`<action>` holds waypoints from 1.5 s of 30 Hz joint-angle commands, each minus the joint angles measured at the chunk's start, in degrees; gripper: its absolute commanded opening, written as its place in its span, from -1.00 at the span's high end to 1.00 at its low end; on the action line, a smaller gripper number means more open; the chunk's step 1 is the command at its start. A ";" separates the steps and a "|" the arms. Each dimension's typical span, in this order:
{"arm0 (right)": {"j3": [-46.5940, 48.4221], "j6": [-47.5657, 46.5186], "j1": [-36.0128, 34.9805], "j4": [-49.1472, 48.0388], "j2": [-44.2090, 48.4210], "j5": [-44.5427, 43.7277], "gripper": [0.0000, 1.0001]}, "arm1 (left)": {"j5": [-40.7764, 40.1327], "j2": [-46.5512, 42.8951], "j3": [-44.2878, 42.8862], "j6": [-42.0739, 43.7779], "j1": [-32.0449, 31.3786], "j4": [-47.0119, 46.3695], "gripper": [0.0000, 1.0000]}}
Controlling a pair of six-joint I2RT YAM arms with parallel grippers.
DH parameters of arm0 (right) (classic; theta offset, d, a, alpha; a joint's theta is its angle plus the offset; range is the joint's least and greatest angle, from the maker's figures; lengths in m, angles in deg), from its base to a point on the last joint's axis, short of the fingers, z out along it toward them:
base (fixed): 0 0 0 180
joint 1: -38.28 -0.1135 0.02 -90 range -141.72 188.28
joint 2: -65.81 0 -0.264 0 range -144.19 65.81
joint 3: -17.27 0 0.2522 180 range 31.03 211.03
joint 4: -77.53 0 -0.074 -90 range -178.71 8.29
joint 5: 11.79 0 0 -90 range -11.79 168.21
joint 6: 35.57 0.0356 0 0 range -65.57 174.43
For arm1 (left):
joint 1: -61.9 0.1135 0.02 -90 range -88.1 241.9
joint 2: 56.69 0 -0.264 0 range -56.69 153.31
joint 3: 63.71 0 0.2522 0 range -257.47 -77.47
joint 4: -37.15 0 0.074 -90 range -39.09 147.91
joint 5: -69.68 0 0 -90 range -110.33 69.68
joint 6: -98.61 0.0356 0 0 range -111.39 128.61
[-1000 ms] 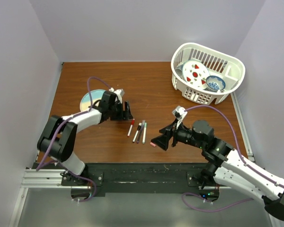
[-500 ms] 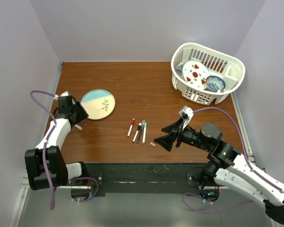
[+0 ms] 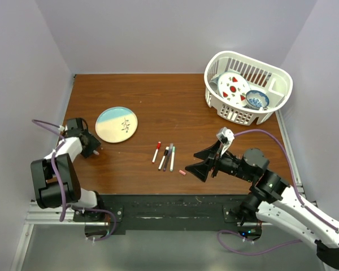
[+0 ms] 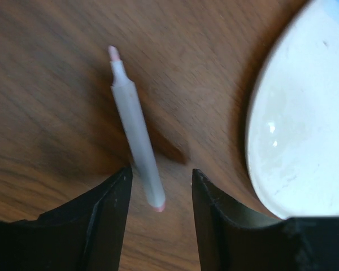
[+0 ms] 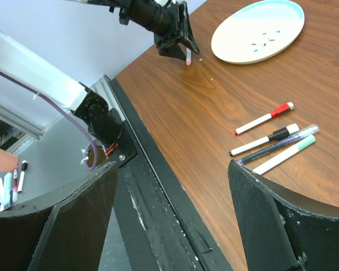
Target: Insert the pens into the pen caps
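A white pen with a pink tip (image 4: 134, 132) lies on the table left of the plate; it also shows in the top view (image 3: 96, 151). My left gripper (image 4: 158, 175) is open, and the pen's near end lies between its fingers, close to the left one. In the top view the left gripper (image 3: 94, 148) is at the table's left side. Several more pens lie in a row mid-table: red-ended (image 3: 156, 152), black-ended (image 3: 164, 158), purple (image 3: 168, 157), green-ended (image 3: 172, 158). A small pink cap (image 3: 182, 172) lies near them. My right gripper (image 3: 193, 162) is wide open and empty beside the cap, above the table.
A round plate (image 3: 117, 124) with a blue rim sits right of the left gripper; its edge fills the right of the left wrist view (image 4: 305, 130). A white basket (image 3: 274, 107) holding dishes stands at the back right. The black front rail (image 5: 158, 197) runs along the table's front edge.
My left arm has swung from mid-table past the plate to the table's left side, over the pink-tipped pen. My right gripper has drawn back slightly from the pink cap.
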 commanded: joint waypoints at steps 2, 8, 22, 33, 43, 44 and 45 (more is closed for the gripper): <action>0.97 -0.71 -0.09 -2.06 -1.14 0.86 -0.65 | -8.51 0.49 -2.00 -3.91 0.45 2.37 0.00; 1.15 0.17 -0.09 -2.68 -1.84 0.68 -0.65 | -8.78 2.33 -2.79 -3.65 0.44 2.81 0.17; 0.80 7.10 -0.09 -5.76 -4.82 1.12 -0.64 | 5.98 -3.79 1.24 2.32 0.36 1.32 1.00; 2.90 18.00 -0.09 -13.49 -12.21 -7.75 -0.64 | 29.43 -23.24 2.48 9.44 -2.53 -0.26 1.00; 12.30 15.11 -0.09 -18.85 -28.03 -9.60 -0.61 | 42.55 -27.72 3.54 3.30 -32.04 -17.48 1.00; 13.44 14.93 -0.09 -18.85 -28.91 -9.77 -0.61 | 42.99 -27.81 3.36 3.03 -33.38 -19.84 1.00; 13.80 14.93 -0.09 -19.03 -30.31 -9.86 -0.60 | 43.52 -28.25 3.45 2.77 -34.52 -22.21 1.00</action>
